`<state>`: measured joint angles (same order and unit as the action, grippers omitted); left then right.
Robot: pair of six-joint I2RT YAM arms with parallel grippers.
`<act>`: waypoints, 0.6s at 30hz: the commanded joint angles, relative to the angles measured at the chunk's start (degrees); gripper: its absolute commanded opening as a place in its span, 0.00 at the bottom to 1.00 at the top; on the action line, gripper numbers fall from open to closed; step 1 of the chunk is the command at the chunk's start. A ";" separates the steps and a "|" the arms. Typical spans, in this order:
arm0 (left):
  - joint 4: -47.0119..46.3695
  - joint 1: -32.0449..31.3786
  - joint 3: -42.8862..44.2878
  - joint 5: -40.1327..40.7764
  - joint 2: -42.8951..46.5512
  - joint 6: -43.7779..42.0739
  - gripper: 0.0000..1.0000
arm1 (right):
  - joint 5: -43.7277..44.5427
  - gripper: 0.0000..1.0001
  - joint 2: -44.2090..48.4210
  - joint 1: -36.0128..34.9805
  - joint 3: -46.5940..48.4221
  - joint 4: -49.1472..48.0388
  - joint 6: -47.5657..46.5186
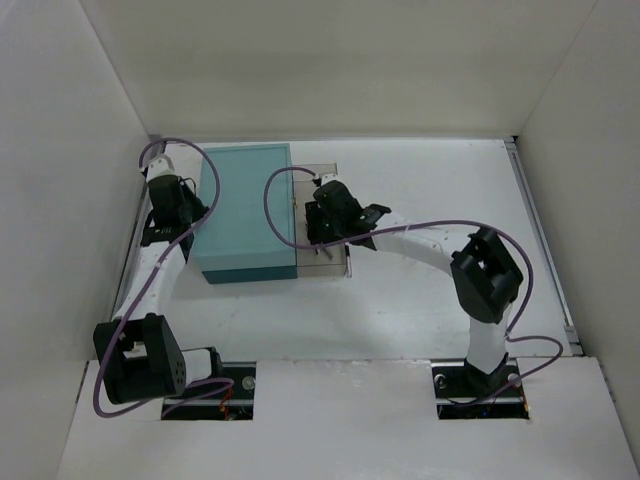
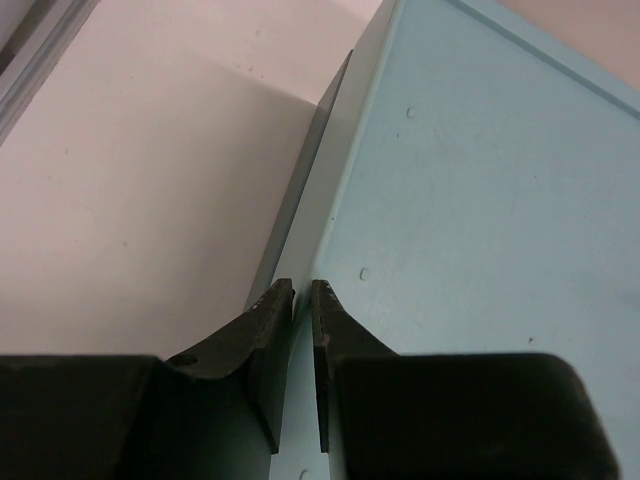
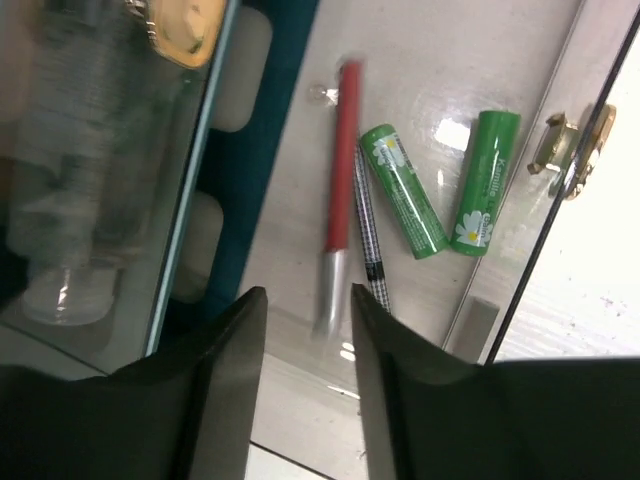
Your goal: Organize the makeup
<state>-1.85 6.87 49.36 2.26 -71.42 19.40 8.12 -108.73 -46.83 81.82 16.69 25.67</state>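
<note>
In the right wrist view a red pencil with a silver end (image 3: 340, 170), a thin black-and-white checked pencil (image 3: 368, 235) and two green tubes (image 3: 403, 205) (image 3: 485, 180) lie on the floor of a clear tray (image 3: 300, 400). A clear bottle (image 3: 75, 180) shows blurred behind a clear wall with a gold clasp at the left. My right gripper (image 3: 305, 295) hangs open and empty above the red pencil's silver end. In the top view it (image 1: 330, 235) is over the clear tray (image 1: 325, 268). My left gripper (image 2: 302, 298) is shut, its tips at the teal box's left edge (image 2: 330, 200).
The big teal box (image 1: 245, 210) stands left of centre, with the clear tray against its right side. A gold clasp (image 3: 565, 145) sits on the tray's right wall. White walls enclose the table on the left, back and right.
</note>
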 commanded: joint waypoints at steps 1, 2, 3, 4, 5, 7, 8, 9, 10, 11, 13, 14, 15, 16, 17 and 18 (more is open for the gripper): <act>5.80 0.82 -0.41 0.99 -3.90 -1.12 0.10 | -0.21 0.50 2.29 0.03 3.43 -0.78 0.26; 5.28 0.99 -0.41 0.90 -4.17 -1.20 0.10 | -0.21 0.53 3.34 0.03 3.35 -0.61 0.00; 4.67 1.17 -0.41 0.73 -4.52 -1.29 0.10 | -0.38 0.54 4.83 0.03 2.91 -0.52 -0.18; 4.31 1.34 -0.23 0.38 -4.95 -1.47 0.10 | -0.65 0.55 6.58 0.03 2.21 -0.52 -0.62; 4.13 1.52 -0.06 0.03 -5.39 -1.56 0.10 | -0.65 0.56 8.60 0.03 1.16 -0.86 -0.80; 3.70 2.13 0.12 -0.59 -6.45 -1.64 0.10 | -0.30 0.56 12.82 0.73 -1.65 -1.04 -0.45; 3.43 2.40 0.12 -0.85 -6.89 -1.64 0.10 | 0.22 0.57 15.01 1.60 -3.58 -1.04 -0.10; 3.08 2.57 0.21 -0.94 -7.33 -1.64 0.10 | 0.66 0.57 17.12 2.48 -5.86 -1.04 0.43; 2.82 2.66 0.21 -1.12 -7.85 -1.64 0.10 | 1.45 0.57 18.97 3.45 -8.41 -1.04 1.30; 2.55 2.92 0.29 -1.21 -8.29 -1.64 0.10 | 2.16 0.57 20.38 4.15 -10.35 -1.04 2.18; 2.46 3.45 0.64 -1.47 -9.00 -1.73 0.10 | 3.21 0.58 23.29 6.35 -15.61 -1.04 3.94; 2.46 3.80 0.82 -1.56 -9.35 -1.73 0.10 | 3.31 0.59 23.99 7.40 -17.90 -1.04 4.73; 2.46 4.24 1.17 -1.73 -9.70 -1.82 0.10 | 3.57 0.59 24.17 8.54 -19.58 -0.78 5.44; 2.55 4.59 1.52 -1.91 -9.97 -1.91 0.10 | 3.92 0.59 24.18 9.42 -20.99 -0.43 6.23; 2.64 5.03 1.87 -2.26 -10.14 -1.99 0.10 | 4.27 0.59 23.92 10.04 -22.31 -0.34 7.02; 2.90 5.30 2.31 -2.61 -10.32 -2.17 0.10 | 4.53 0.59 23.48 10.31 -23.28 -0.34 7.81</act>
<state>-7.03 9.54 52.34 -3.95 -77.84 19.46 10.76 -83.42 -37.26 61.98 15.88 29.85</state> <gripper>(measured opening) 0.108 0.590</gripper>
